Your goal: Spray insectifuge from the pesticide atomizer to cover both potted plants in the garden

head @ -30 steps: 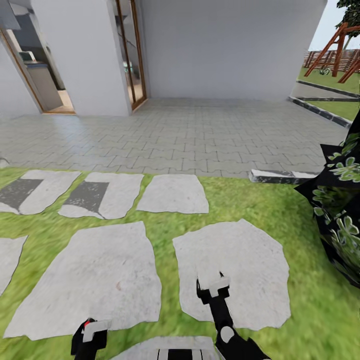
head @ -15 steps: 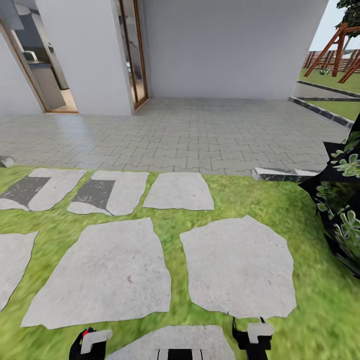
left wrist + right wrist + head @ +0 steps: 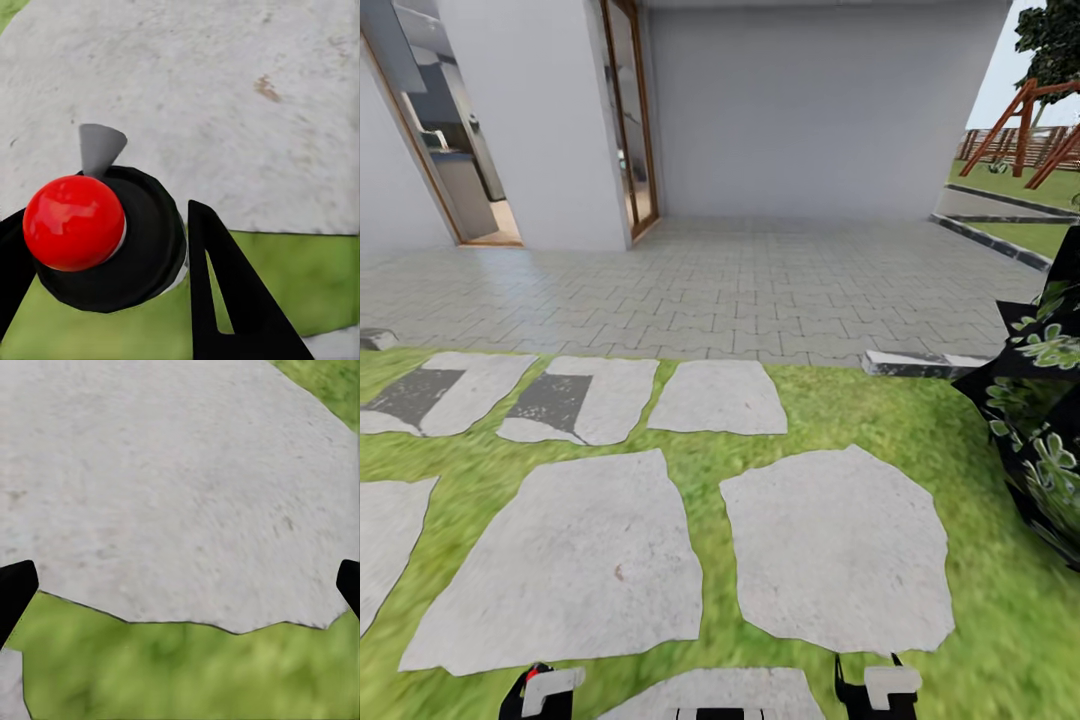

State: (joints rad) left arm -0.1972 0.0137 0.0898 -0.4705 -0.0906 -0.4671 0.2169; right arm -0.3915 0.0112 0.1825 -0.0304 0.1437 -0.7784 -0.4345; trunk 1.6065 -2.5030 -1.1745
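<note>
In the left wrist view the pesticide atomizer [image 3: 150,247] stands end-on as a round black body with a shiny red cap and a pale grey spout. My left gripper [image 3: 105,217] is shut on it, one black finger [image 3: 225,300] on each side. From the head camera that gripper [image 3: 540,692] sits at the bottom edge with a red spot on it. My right gripper [image 3: 880,688] is low at the bottom edge too; its wrist view has the gripper [image 3: 180,585] open over stone and grass, holding nothing. The potted plants are out of view.
Pale stepping stones [image 3: 830,550] lie in the garden lawn [image 3: 840,410] ahead. Beyond them are a grey paved terrace [image 3: 740,280] and the house with a glass door [image 3: 630,120]. A big dark leafy shrub [image 3: 1045,420] crowds the right side. A wooden swing frame [image 3: 1030,115] stands far right.
My right arm has drawn back from its reach over the stepping stone to the bottom edge. The camera has tipped slightly upward. The left gripper keeps its hold.
</note>
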